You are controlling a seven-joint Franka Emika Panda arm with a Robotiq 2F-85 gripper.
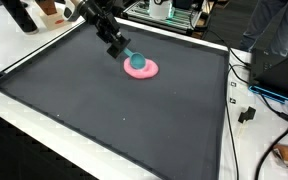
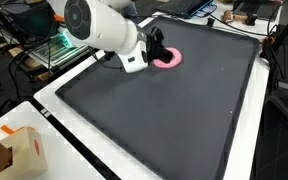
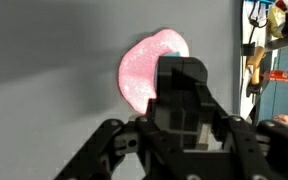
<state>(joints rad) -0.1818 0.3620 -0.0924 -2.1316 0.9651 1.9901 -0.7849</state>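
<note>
The pink blob (image 1: 146, 72) is a flat, glossy, slightly uneven oval on the black mat (image 1: 104, 110), just beneath the fingers (image 1: 121, 50). A small teal object (image 1: 136, 63) rests on it at the fingertips. The fingers are pinching the teal object.

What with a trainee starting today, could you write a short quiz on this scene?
1. True or false: the pink disc lies on the dark mat.
2. Where is the teal object? A) on the pink disc B) on the white table edge C) on the floor
3. Which thing is the tool nearest to?
Key: 1 true; 2 A; 3 the teal object.
</note>
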